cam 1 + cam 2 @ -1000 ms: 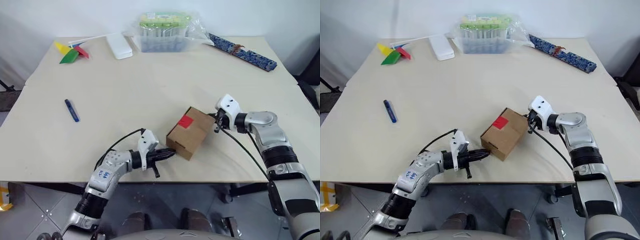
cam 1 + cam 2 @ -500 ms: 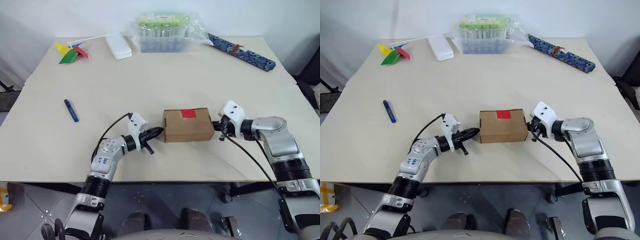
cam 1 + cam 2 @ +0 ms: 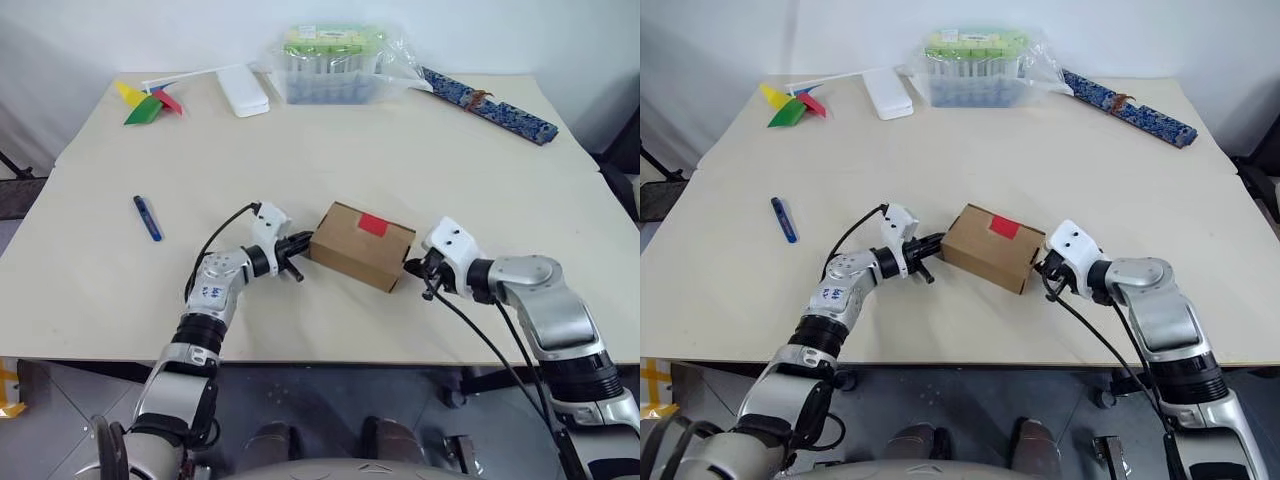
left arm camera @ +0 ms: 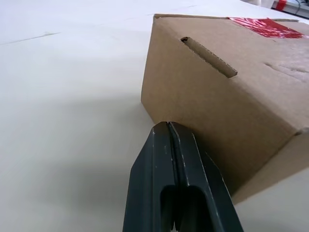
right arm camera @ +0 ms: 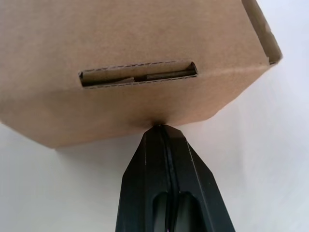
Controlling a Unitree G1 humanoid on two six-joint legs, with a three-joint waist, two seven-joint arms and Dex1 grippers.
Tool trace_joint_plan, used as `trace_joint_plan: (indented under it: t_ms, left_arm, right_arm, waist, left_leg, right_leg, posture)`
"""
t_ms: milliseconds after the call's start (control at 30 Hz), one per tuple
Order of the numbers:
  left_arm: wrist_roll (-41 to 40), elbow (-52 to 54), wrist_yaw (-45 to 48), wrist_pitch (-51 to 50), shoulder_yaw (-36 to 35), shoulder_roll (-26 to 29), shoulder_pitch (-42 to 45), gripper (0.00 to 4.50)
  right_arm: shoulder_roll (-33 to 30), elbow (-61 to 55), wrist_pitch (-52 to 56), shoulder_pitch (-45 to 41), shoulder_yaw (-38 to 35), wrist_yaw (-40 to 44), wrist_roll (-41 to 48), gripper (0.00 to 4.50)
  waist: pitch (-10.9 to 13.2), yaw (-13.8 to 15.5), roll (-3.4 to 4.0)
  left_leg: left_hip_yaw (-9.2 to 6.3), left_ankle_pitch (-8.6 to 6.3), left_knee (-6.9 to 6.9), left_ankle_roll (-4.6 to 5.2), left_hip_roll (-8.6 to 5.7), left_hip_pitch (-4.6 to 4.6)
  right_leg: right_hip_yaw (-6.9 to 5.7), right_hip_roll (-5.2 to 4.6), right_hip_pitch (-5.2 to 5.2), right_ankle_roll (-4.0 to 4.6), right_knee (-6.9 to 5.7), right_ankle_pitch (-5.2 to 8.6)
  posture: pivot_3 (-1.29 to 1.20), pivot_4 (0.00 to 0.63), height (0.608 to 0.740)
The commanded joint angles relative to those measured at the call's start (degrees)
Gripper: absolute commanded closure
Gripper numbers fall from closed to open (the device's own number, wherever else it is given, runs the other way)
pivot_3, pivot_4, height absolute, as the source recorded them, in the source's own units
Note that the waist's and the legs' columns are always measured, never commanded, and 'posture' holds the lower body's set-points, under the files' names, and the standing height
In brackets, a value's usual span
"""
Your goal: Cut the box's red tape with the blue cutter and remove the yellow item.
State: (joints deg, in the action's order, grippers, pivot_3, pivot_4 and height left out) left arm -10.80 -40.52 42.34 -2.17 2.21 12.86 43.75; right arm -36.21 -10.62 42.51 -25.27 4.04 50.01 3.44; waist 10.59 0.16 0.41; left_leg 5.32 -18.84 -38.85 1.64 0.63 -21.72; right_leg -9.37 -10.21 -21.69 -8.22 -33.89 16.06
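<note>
Left eye view — pale table [image 3: 330, 160], white wall [image 3: 120, 30]

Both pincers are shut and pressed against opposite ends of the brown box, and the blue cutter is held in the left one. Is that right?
Not quite. The left pincer holds nothing: the left wrist view shows its fingers closed together against the box. The blue cutter lies on the table, off to the robot's left, as the left eye view shows. The right pincer is indeed shut against the opposite end.
</note>
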Motion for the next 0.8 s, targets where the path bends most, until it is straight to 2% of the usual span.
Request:
trace_joint_plan:
  t_ms: [33,333,800]
  left_arm:
    - [1.4,-3.2,4.2,2.0,2.2,-2.0,2.6,4.49]
    - [4.7,-12.8,6.9,4.2,2.8,-3.7,8.2,4.49]
    - [6.7,-18.4,11.2,6.0,3.0,-6.7,11.8,4.49]
  right_arm:
    - [0.7,-8.4,3.8,0.4,-0.1,-1.5,2.8,4.50]
    - [1.0,-12.4,8.5,1.3,-1.0,-5.1,4.0,4.50]
    - [-1.9,-16.8,12.9,3.8,-3.9,-6.6,6.7,4.50]
  waist:
    - [0.0,0.0,0.00]
    - [0.0,0.1,-0.01]
    - [0.0,1.3,-0.03]
  left_leg:
    - [0.00,0.00,-0.01,0.00,0.00,-0.01]
    - [0.00,-0.01,-0.19,0.02,-0.02,-0.33]
    - [0.08,-0.01,-0.26,0.03,-0.06,-0.63]
  right_leg:
    - [-0.01,0.00,-0.01,0.00,0.00,0.00]
    - [-0.11,0.00,-0.17,0.00,-0.02,0.00]
    - [-0.11,0.00,-0.48,-0.01,-0.12,-0.01]
  posture:
    - [0.00,0.150,0.740]
    - [0.00,0.150,0.740]
    - [0.00,0.150,0.740]
